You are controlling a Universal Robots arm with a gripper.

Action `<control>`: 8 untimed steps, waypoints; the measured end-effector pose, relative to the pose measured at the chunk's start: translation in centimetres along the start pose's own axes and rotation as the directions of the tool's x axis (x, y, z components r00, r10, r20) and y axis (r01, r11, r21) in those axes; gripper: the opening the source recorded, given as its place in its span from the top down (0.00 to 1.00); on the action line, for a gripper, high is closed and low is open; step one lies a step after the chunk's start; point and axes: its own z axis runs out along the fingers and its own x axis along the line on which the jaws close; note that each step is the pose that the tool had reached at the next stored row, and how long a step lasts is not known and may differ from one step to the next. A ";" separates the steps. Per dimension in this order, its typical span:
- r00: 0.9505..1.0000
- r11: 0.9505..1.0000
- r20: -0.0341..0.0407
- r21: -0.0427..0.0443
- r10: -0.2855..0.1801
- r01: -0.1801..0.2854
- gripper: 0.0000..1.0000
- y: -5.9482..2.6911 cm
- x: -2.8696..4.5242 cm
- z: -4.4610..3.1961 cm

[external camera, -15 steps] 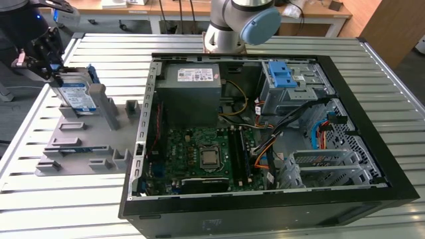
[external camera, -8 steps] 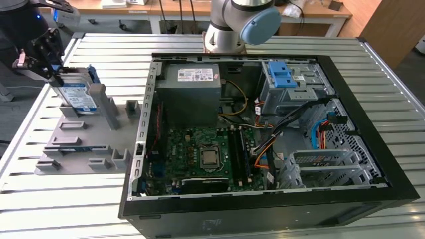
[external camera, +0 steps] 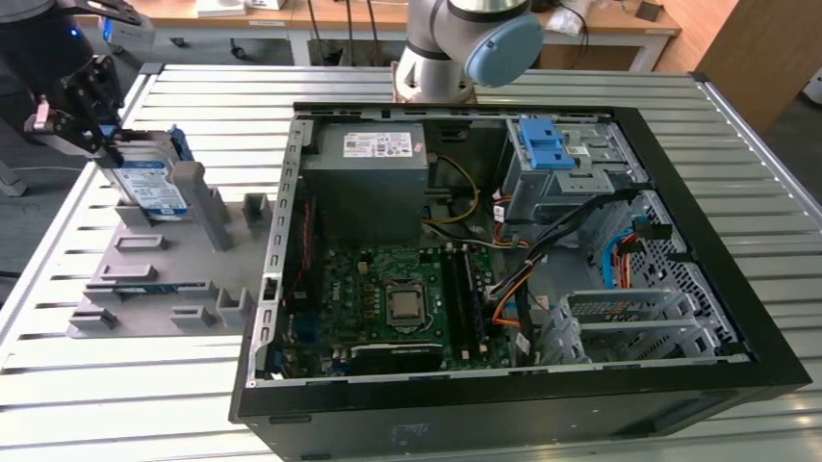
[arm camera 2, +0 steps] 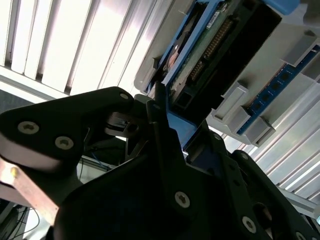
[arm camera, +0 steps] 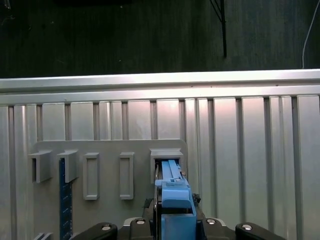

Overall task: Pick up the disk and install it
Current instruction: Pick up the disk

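a slatted metal worktop (external camera: 115, 404) carries an open computer case (external camera: 514, 409) lying on its side. beside the case, on the exterior view's left, a grey holder (external camera: 154, 279) with several slots lies flat on the worktop. the disk (external camera: 144, 185) stands upright on its edge in a slot of this holder, at the end farther from the camera, well apart from the case. its white-and-blue label faces the camera and its blue carrier frames its edges.

the black gripper (external camera: 114, 146) reaches the disk from above, on the side away from the case. in the first wrist view the fingers (arm camera: 150, 206) sit on either side of the blue carrier and pinch the disk's upper edge. the disk's lower part is in the holder's slot. in the second wrist view one finger lies against the blue carrier, with the disk's connector end just beyond.

inside the case, a grey power supply (external camera: 372, 173) sits at the far side, a green motherboard (external camera: 398, 289) lies nearer the camera, and a metal cage (external camera: 559, 168) with blue latches stands at the far corner on the exterior view's right.
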 end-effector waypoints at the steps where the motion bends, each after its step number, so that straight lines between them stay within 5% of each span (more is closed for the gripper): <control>1: 1.000 1.000 0.000 0.000 -0.004 0.004 0.64 0.00 0.01 0.00; 8: 1.000 1.000 -0.001 0.000 -0.007 0.007 0.64 0.00 0.03 -0.01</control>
